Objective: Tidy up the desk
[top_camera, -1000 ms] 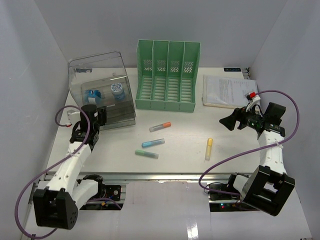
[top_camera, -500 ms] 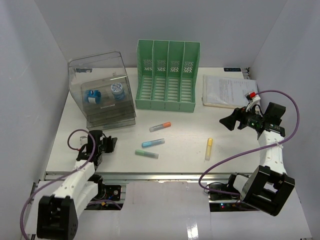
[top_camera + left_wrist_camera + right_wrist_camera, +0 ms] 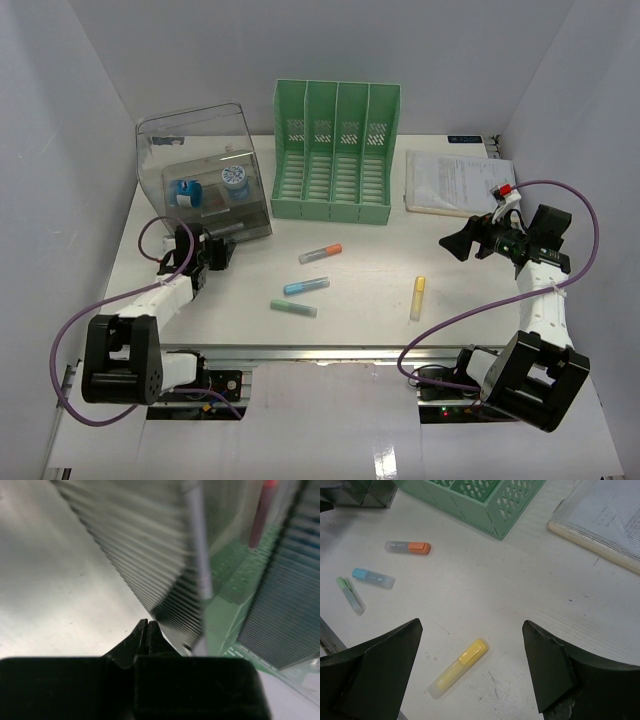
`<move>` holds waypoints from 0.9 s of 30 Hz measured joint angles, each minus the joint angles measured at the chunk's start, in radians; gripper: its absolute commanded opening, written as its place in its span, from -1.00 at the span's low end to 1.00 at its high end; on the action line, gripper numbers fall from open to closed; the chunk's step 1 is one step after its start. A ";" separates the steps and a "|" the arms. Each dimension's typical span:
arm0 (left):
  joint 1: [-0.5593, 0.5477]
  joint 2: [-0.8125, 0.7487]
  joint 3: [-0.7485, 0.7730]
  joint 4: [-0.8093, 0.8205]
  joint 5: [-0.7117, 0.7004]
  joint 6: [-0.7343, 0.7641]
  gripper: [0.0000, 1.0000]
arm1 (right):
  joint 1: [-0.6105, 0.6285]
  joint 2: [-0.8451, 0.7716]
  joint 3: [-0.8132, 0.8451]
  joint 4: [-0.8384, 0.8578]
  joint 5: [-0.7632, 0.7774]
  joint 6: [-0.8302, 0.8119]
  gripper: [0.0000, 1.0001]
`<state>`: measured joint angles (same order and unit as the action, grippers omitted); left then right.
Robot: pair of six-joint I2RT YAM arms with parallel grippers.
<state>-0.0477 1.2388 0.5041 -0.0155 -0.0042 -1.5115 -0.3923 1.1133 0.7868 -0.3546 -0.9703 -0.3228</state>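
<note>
The white desk (image 3: 370, 262) holds four loose highlighters: orange (image 3: 320, 253), blue (image 3: 306, 286), green (image 3: 293, 308) and yellow (image 3: 417, 297). My left gripper (image 3: 217, 250) lies low at the front foot of the clear drawer box (image 3: 200, 180); its fingertips (image 3: 147, 626) are pressed together with nothing between them, just short of the box's ribbed base (image 3: 145, 560). My right gripper (image 3: 462, 245) hovers wide open at the right. In its wrist view the yellow highlighter (image 3: 459, 668) lies on the desk below the right gripper (image 3: 471, 627), untouched.
A green slotted file rack (image 3: 335, 150) stands at the back centre, and a stack of papers (image 3: 455, 182) lies to its right. Two small blue-and-white items sit inside the clear box. A silver rail (image 3: 330, 350) runs along the near edge.
My left arm pulled back toward the near edge, then swung forward again to the box's front, and its jaws closed. The right arm and the highlighters stayed put.
</note>
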 measured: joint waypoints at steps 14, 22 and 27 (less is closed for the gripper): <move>0.085 0.131 0.123 0.035 0.100 0.074 0.02 | 0.000 0.007 0.000 0.000 0.009 -0.002 0.77; 0.085 -0.111 -0.022 0.110 0.149 0.176 0.09 | 0.000 0.007 0.000 0.000 0.011 -0.002 0.77; 0.101 -0.246 -0.261 0.317 0.174 0.210 0.15 | 0.000 0.008 0.000 -0.001 0.011 -0.008 0.78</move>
<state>0.0535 0.9930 0.2429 0.3015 0.1698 -1.3011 -0.3927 1.1210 0.7868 -0.3552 -0.9596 -0.3303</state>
